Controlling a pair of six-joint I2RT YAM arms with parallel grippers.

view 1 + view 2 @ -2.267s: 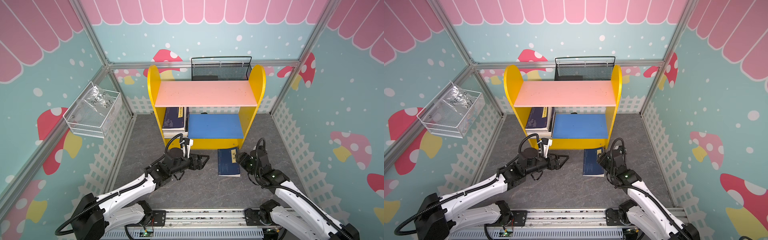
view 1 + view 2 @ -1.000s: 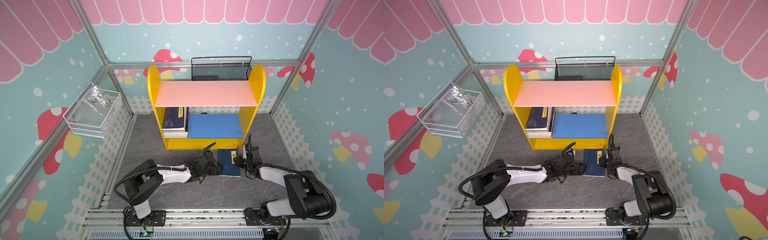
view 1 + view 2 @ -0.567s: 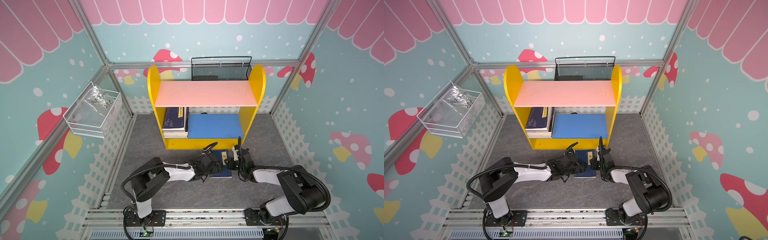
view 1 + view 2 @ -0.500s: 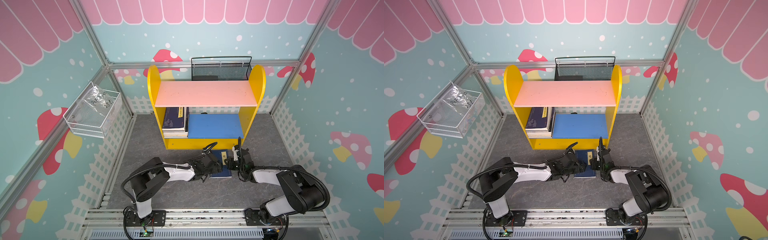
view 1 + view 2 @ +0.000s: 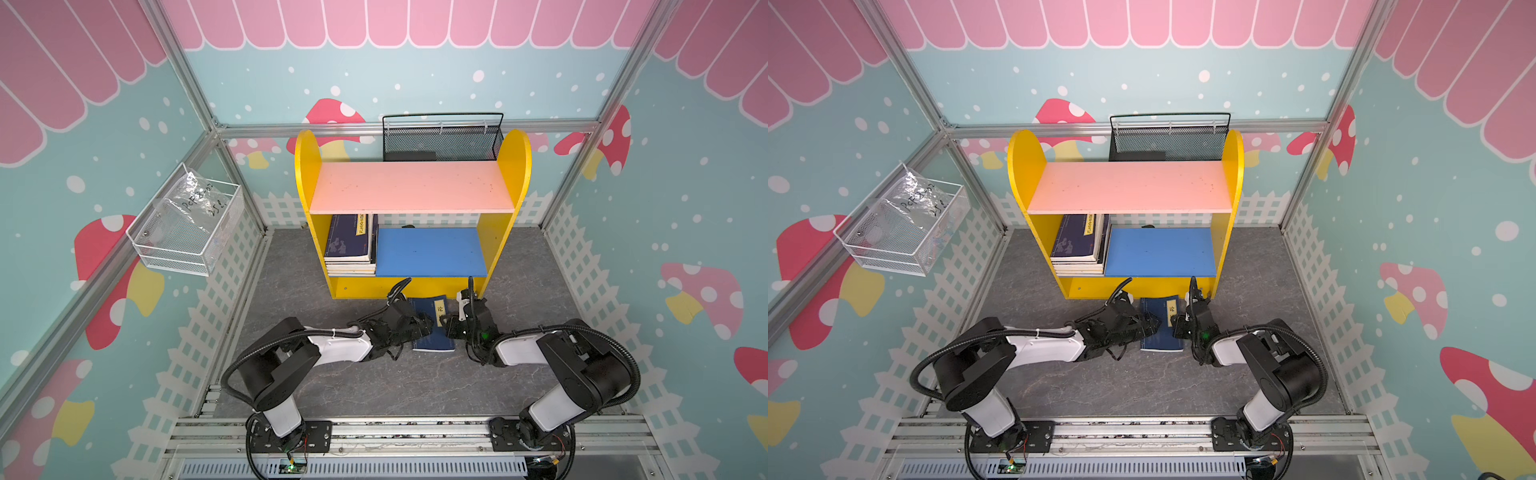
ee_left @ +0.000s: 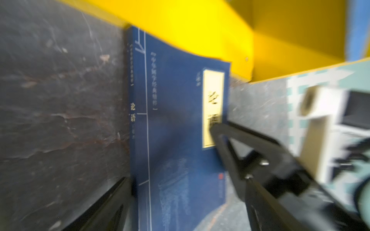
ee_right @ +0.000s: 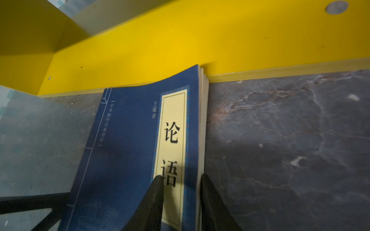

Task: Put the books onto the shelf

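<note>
A navy book (image 5: 432, 332) (image 5: 1163, 332) with a yellow title label lies flat on the grey floor, its far end bent up against the shelf's (image 5: 305, 174) yellow base (image 7: 180, 40). My left gripper (image 5: 424, 326) (image 6: 170, 153) is open at the spine side, one finger beside the spine and the other towards the page edge. My right gripper (image 5: 448, 326) (image 7: 181, 178) has closed on the page-edge side, with one finger (image 7: 158, 182) on the label and the other against the pages. Several more books (image 5: 351, 245) are stacked at the left end of the blue lower board (image 5: 432, 253).
The pink upper board (image 5: 411, 187) is bare. A black mesh basket (image 5: 440, 139) hangs on the back wall behind the shelf. A white wire basket (image 5: 187, 232) holding a plastic bag hangs on the left wall. White picket fencing lines the floor's edges.
Both grippers have come in on the floor book from either side, and it has slid a little to the left. The right jaws have narrowed onto its page edge.
</note>
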